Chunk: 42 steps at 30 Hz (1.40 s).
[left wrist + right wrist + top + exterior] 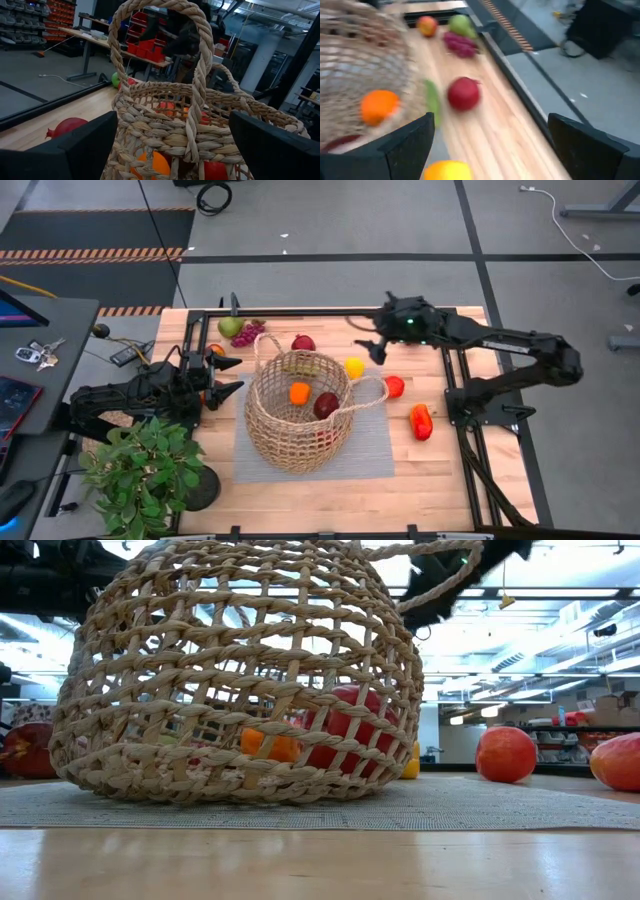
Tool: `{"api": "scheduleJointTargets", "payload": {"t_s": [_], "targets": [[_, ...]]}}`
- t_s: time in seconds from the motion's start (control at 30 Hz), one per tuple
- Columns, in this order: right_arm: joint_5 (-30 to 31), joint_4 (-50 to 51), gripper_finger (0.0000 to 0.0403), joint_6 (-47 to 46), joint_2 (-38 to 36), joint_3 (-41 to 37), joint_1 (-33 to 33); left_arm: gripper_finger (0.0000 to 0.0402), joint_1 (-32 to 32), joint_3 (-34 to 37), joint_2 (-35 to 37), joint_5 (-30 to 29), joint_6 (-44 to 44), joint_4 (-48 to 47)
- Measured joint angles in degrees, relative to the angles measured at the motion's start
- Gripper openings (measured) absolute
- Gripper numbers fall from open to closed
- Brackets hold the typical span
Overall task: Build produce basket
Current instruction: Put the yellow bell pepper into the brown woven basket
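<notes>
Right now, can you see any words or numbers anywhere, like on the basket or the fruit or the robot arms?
No readable text anywhere.
Basket: plain wicker, no label.
Fruits, such as the pear and grapes: no stickers or writing.
Both arms: dark, no lettering that shows.
Red bins on the shelves behind the table, in the left wrist view: any labels are too small to read.
Boxes and shelves in the low view: too small and blurred to read.
</notes>
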<state>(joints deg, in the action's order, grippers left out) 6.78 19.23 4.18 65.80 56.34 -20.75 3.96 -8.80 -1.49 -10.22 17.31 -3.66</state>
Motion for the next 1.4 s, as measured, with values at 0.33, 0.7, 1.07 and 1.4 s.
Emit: {"api": "scheduleJointTargets", "payload": {"t_s": [0.33,0.7,1.07,1.4], "targets": [[-0.89,-7.36,0.0391,-4.55,-6.97,-17.94,-7.41,0.0389,0.0,0.0,0.0,0.0,0.02,0.0],[-9.88,-26.4,0.0399,-6.21,-1.72,-31.03,-5.79,0.0389,0.0,0.0,-0.01,-0.01,0.01,0.0],[-8.08,-39.42,0.04,-4.5,8.94,-31.17,-0.36,0.0389,0.01,0.0,0.01,-0.02,-0.01,0.0],[-6.33,-45.69,0.04,-4.22,20.35,-31.12,0.04,0.0389,0.01,0.0,-0.01,-0.02,0.01,0.0]]}}
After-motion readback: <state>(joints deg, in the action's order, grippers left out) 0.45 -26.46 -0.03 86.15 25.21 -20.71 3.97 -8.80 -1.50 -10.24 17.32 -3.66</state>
